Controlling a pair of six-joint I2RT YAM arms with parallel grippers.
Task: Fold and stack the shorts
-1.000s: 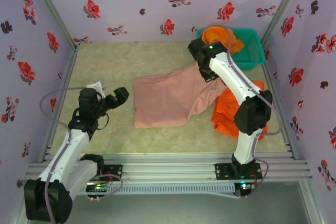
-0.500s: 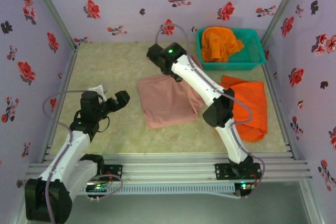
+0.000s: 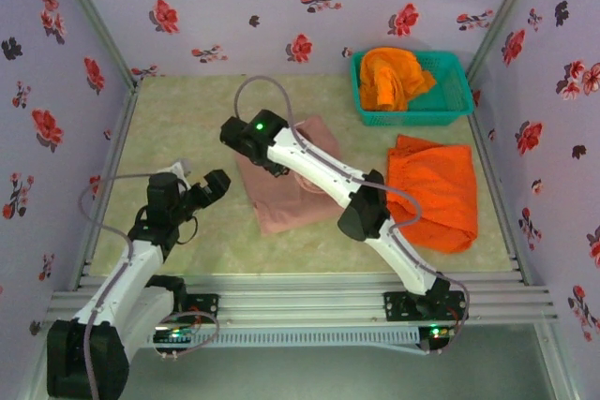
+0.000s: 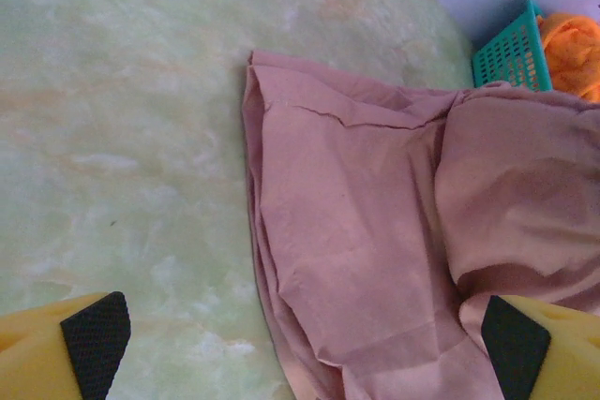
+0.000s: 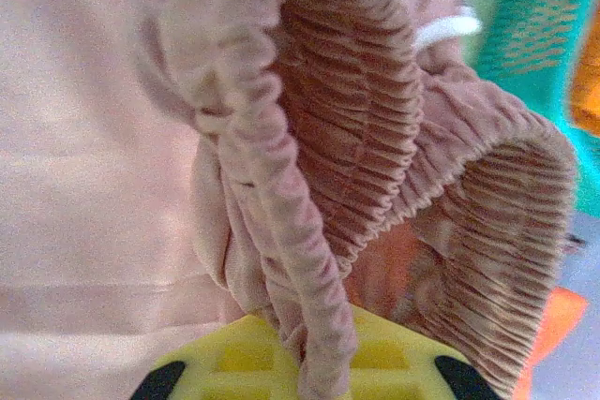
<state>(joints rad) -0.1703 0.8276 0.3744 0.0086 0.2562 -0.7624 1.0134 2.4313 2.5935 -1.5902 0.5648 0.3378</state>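
Dusty pink-beige cloth shorts are lying folded, long axis running near-to-far, waistband lifted over the middle, bunching over the right pincer - can't tell if it's gripping. Left pincer is gaping wide.

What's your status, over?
Left gripper open, short of pink shorts. Right gripper at their waistband, grip unclear. Orange shorts apart, to the right; nothing blocking.

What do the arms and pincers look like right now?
The left arm and right arm have white links, black joints and grey looping cables; a green light glows on the right wrist. The left pincer and right pincer have yellow fingers with black pads.
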